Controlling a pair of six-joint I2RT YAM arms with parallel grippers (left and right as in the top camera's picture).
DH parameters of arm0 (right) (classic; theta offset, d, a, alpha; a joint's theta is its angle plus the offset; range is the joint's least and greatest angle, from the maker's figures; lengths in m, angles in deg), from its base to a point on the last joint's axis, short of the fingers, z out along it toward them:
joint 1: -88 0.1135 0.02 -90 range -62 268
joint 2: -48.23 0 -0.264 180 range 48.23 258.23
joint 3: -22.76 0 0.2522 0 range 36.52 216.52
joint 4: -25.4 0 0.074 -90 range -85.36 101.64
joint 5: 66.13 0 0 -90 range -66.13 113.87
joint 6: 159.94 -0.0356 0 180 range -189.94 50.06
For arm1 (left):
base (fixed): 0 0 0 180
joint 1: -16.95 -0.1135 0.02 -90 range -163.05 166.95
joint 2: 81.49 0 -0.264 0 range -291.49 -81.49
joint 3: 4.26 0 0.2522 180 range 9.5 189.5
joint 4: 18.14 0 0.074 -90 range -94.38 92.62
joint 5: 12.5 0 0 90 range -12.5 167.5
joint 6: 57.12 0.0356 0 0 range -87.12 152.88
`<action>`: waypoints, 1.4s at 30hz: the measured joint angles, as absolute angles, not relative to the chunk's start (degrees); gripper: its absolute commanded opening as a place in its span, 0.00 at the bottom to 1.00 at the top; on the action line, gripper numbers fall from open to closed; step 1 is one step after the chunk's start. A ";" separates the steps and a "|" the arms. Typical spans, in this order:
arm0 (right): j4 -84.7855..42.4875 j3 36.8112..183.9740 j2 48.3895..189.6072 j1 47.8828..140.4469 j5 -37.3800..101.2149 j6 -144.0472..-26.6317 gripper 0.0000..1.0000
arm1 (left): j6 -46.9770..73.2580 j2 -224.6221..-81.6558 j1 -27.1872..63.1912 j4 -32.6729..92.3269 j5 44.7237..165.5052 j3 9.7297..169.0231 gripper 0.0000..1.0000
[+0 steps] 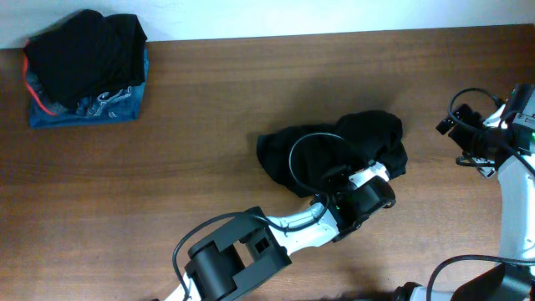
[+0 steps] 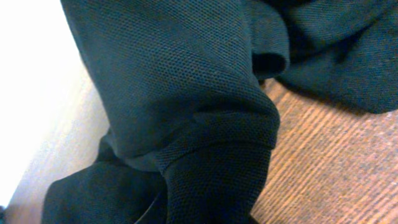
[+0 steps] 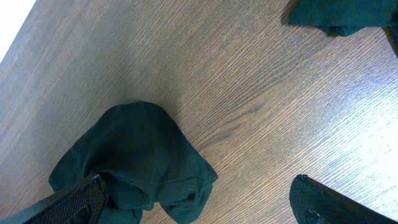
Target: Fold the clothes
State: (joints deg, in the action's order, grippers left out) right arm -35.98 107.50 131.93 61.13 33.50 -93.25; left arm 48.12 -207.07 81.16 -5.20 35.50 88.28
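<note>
The black T-shirt (image 1: 334, 150) lies crumpled in a heap on the wooden table, right of the middle. My left gripper (image 1: 368, 182) is at the heap's lower right edge, its fingers buried in the cloth. In the left wrist view the black fabric (image 2: 186, 93) fills the frame and bunches tightly at the jaws, so the gripper looks shut on it. My right gripper (image 1: 458, 134) is open and empty, off the heap's right side. In the right wrist view its fingers (image 3: 199, 208) are wide apart, with the T-shirt (image 3: 137, 155) beyond them. No logo shows.
A pile of other clothes (image 1: 84, 67), black cloth on folded blue fabric, sits at the table's back left corner. The table's back edge (image 1: 334, 35) meets a white wall. The left arm's cable (image 1: 305, 146) loops over the T-shirt.
</note>
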 measured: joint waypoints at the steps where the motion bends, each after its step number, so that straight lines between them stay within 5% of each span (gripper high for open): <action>1: -35.98 107.50 131.93 61.13 33.50 -93.25 0.98 | 48.12 -207.09 81.35 -5.11 34.58 88.41 0.15; 6: -36.00 107.50 131.90 61.13 33.50 -93.25 0.99 | 48.14 -207.09 83.34 -4.32 30.06 88.94 0.13; 10: -36.20 107.50 131.90 61.13 33.50 -93.27 0.99 | 48.19 -207.09 85.73 3.48 28.46 91.30 0.01; 27: -37.51 107.50 131.93 61.13 33.55 -93.27 0.99 | 45.72 -192.16 85.90 20.96 33.88 92.72 0.02; 42: -38.93 107.50 131.93 62.33 37.55 -91.72 0.99 | 45.30 -183.27 73.27 29.05 34.49 92.76 0.14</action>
State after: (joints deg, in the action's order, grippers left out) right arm -38.93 107.50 131.93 62.33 37.55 -91.72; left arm 45.30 -183.27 73.27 29.05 34.49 92.76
